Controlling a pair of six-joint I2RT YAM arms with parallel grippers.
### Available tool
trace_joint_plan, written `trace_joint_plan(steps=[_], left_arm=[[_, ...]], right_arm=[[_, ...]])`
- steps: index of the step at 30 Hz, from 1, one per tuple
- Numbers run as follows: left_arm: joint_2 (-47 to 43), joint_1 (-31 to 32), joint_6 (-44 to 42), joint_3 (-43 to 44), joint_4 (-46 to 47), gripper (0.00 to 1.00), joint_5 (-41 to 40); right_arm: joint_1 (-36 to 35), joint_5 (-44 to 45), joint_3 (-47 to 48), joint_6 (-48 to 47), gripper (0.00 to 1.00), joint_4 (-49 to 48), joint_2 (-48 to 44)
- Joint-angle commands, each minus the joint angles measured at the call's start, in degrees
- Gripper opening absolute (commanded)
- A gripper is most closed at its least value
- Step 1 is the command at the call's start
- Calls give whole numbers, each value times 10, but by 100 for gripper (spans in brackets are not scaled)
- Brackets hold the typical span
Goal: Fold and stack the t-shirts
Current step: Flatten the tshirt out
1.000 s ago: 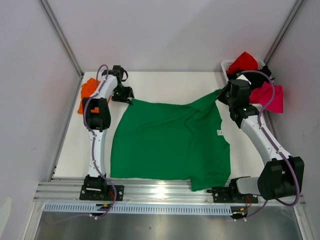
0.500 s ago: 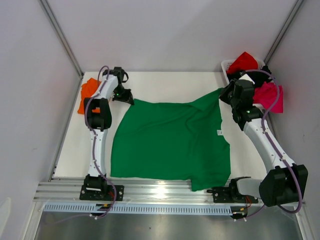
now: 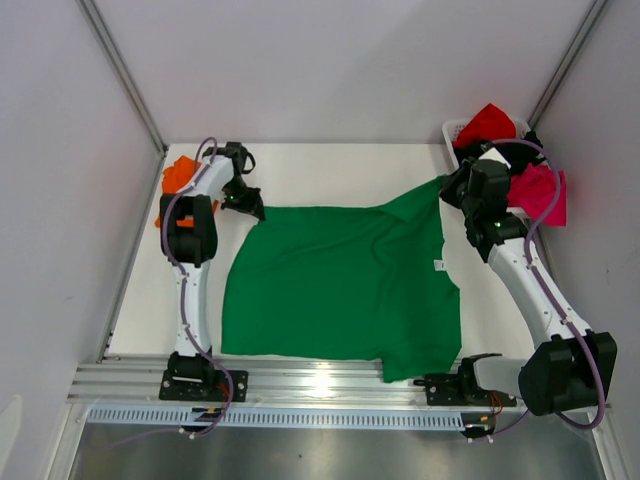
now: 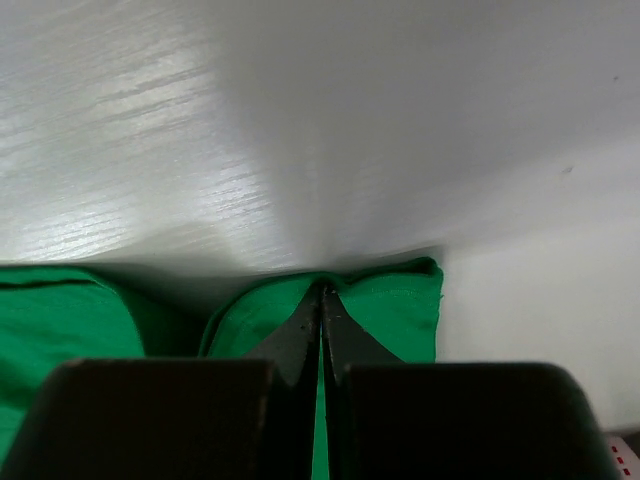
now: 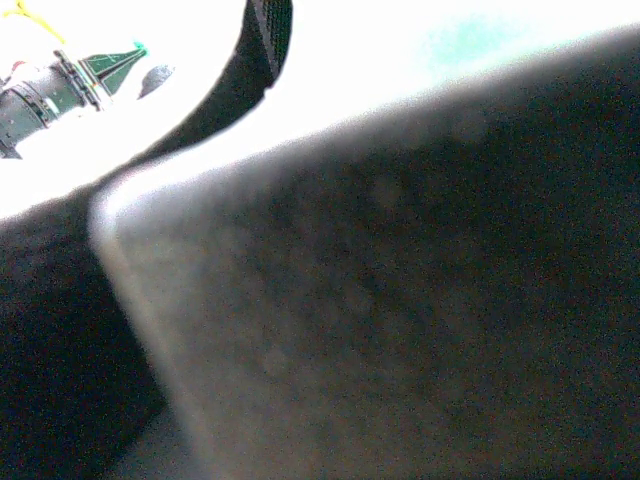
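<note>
Left gripper: clenched on the far left corner of the bright green cloth t-shirt, fingertips pressed together with a fold of hem between them. Shown that closely only from the left wrist; from above, merely dark fingers at the cloth's corner. Right gripper: clenched too, at the far right corner of the same shirt, the cloth pulled up toward it. From the right wrist, mostly dark blur, so that grip read from above.

Rest of the shirt spread across the middle of the white table, its near hem at the metal rail along the near edge. Bare table along the far edge between the two arms, and down the left side.

Far left, just behind the left arm: a crumpled orange cloth t-shirt. Far right, close behind the right gripper: a white plastic basket holding a red cloth t-shirt, with a magenta cloth t-shirt beside it, crowding that corner.
</note>
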State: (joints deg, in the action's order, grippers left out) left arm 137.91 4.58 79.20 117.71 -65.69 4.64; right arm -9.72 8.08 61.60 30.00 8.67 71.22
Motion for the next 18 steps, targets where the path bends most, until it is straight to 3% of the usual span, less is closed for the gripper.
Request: trace_joint_plan(steps=[1, 18], left_arm=[[-21, 2, -57, -14, 24, 1, -24], [-51, 8, -78, 22, -37, 1, -96]], right_arm=[[3, -4, -3, 5, 3, -24, -17], [6, -11, -13, 16, 3, -37, -6]])
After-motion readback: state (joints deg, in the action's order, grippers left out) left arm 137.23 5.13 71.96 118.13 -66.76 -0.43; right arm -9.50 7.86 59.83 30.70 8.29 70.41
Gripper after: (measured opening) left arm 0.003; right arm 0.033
